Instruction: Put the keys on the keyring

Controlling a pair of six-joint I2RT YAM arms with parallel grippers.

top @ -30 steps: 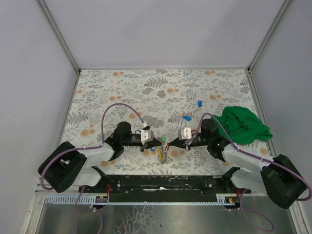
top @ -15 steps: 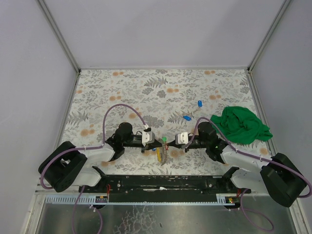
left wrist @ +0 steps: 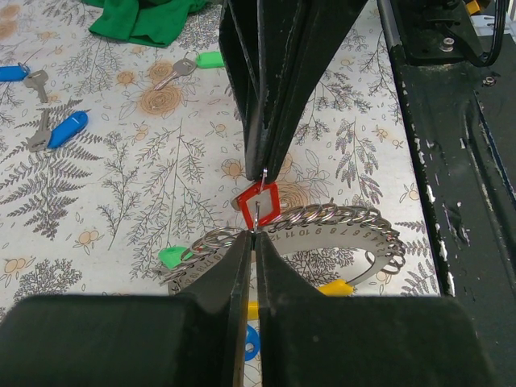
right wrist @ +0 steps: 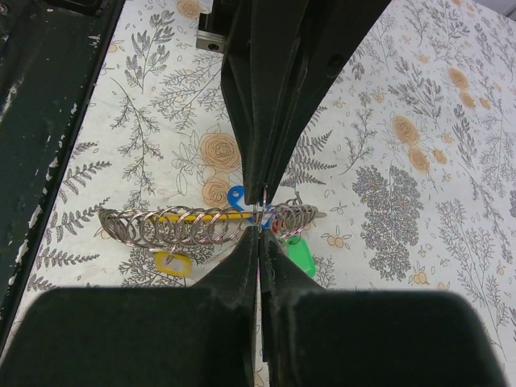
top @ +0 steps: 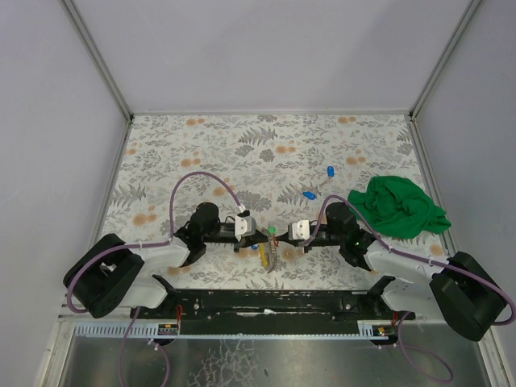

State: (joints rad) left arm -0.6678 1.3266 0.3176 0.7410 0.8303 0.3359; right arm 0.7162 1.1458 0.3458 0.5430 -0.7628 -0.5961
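The keyring [left wrist: 339,219] is a curved silvery strip strung with several small rings and red [left wrist: 260,203], green, yellow and blue tags; it is held up above the table's front middle [top: 269,255]. My left gripper [left wrist: 253,234] and right gripper [right wrist: 260,229] meet tip to tip over it. Both are shut on one thin ring that carries the red tag. In the top view the left gripper [top: 259,237] and right gripper [top: 281,236] almost touch. Loose keys lie beyond: a green-tagged one [left wrist: 190,64] and two blue-tagged ones [left wrist: 64,129] [top: 330,170].
A crumpled green cloth [top: 401,206] lies at the right of the flowered table cover. The black base rail [top: 266,302] runs along the near edge just in front of the grippers. White walls enclose the table on three sides.
The right gripper has dipped and turned slightly, staying close to the left gripper. Both jaws stay shut and the keyring has barely shifted.
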